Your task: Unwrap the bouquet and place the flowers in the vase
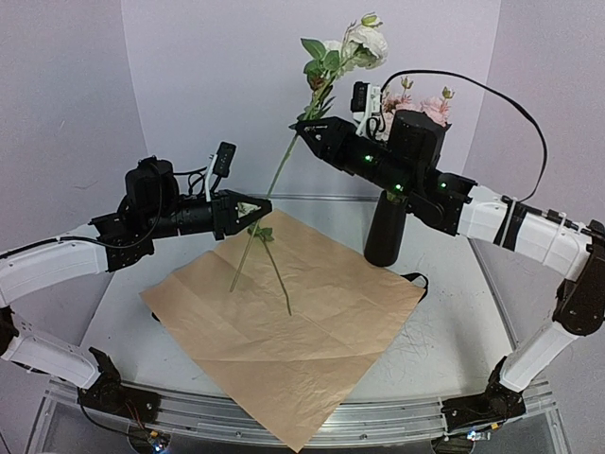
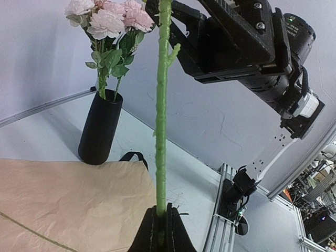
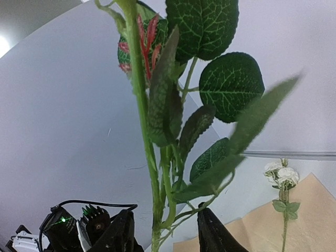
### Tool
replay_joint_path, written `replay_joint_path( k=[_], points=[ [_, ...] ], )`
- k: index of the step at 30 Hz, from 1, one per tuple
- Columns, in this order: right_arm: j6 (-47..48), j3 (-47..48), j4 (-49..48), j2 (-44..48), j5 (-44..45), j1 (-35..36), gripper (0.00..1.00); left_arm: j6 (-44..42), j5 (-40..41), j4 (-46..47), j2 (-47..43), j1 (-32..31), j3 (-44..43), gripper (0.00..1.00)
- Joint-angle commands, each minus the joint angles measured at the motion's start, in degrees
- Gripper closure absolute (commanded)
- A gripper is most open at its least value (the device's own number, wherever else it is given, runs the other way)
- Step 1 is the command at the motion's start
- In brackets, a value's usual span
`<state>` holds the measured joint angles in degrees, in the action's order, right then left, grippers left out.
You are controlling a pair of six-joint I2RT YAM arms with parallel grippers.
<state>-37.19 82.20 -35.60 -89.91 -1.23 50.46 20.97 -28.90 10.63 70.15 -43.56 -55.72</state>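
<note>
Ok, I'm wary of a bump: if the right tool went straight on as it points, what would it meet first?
Probably the flower stem, standing between the open fingers of the right tool; past it only pale wall shows, distance unclear.

Bright, even light, soft shadows, wide-angle bowing at edges

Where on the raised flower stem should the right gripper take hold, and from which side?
On the bare stem just below the leaves and above the left gripper. The right gripper should come from its own side, jaws across the stem, which is thin, tilted and leafless there.
</note>
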Motion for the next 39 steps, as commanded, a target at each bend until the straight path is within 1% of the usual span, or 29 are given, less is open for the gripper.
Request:
replay_joint_path(
  k=[1,10,11,13,14,15,16,17,18,19,20,21,22,25,29,31,36,39],
  points=[
    [0.08,2.94,-3.86,0.49,0.20,0.26,0.64,-0.52,-2.00,4.16,-1.10,-0.37,-0.90,0.98],
    [-0.16,3.08,-3.86,-0.21,0.00,0.26,0.64,-1.33,-2.90,4.37,-0.78,-0.86,-0.98,0.98],
    [-0.24,3.15,-3.88,-0.40,-0.23,0.26,0.67,-1.36,-2.87,4.39,-0.79,-0.90,-0.88,0.98],
    [-0.34,3.62,-3.86,-0.78,-0.75,0.26,0.76,-1.37,-2.87,4.40,-0.68,-0.99,-0.76,0.98],
    [-0.45,3.62,-3.88,-0.78,-0.78,0.22,0.82,-1.31,-2.84,4.40,-0.64,-1.00,-0.78,0.98],
    [-0.51,3.52,-3.89,-0.60,-0.61,0.24,0.89,-1.16,-2.80,4.40,-0.58,-1.00,-0.72,0.94],
    [-0.44,3.29,-3.88,-0.24,-0.32,0.25,0.94,-0.95,-2.53,4.40,-0.58,-1.01,-0.61,0.88],
    [-0.12,2.93,-3.87,0.26,0.07,0.25,0.97,-0.66,-1.72,4.40,-0.71,-1.01,-0.35,0.73],
    [0.36,2.52,-3.87,0.81,0.47,0.26,1.00,-0.31,-0.56,4.40,-0.89,-1.01,0.00,0.54],
    [1.38,1.85,-3.86,1.64,0.94,0.26,1.00,0.23,1.61,4.40,-1.24,-1.02,0.51,0.38],
    [2.48,1.31,-3.87,2.53,1.15,0.26,1.00,0.41,3.05,4.40,-1.53,-1.00,1.08,0.28],
    [4.41,0.90,-3.71,3.22,1.22,0.26,1.00,0.52,4.45,4.40,-1.86,-1.00,1.47,0.22],
    [6.46,0.23,-3.06,4.05,1.23,0.26,1.00,0.49,5.44,4.40,-2.06,-1.00,1.90,0.19],
    [14.39,0.29,1.33,6.33,5.32,0.24,1.00,0.29,7.04,4.40,-2.25,-1.02,2.57,0.16],
    [27.20,1.78,7.25,8.54,17.56,0.26,1.00,-0.04,9.15,4.41,-1.81,-1.01,2.93,0.16],
    [33.45,2.00,8.48,9.58,24.51,0.26,1.00,-0.21,10.34,4.40,-1.67,-1.01,3.18,0.16],
    [51.86,3.37,6.45,10.32,42.55,0.03,1.00,-0.23,12.60,4.39,-0.71,-1.01,3.39,0.16],
    [59.42,4.61,1.89,9.48,47.76,-0.77,1.00,0.03,12.72,4.39,0.43,-1.00,2.92,0.16]
  ],
)
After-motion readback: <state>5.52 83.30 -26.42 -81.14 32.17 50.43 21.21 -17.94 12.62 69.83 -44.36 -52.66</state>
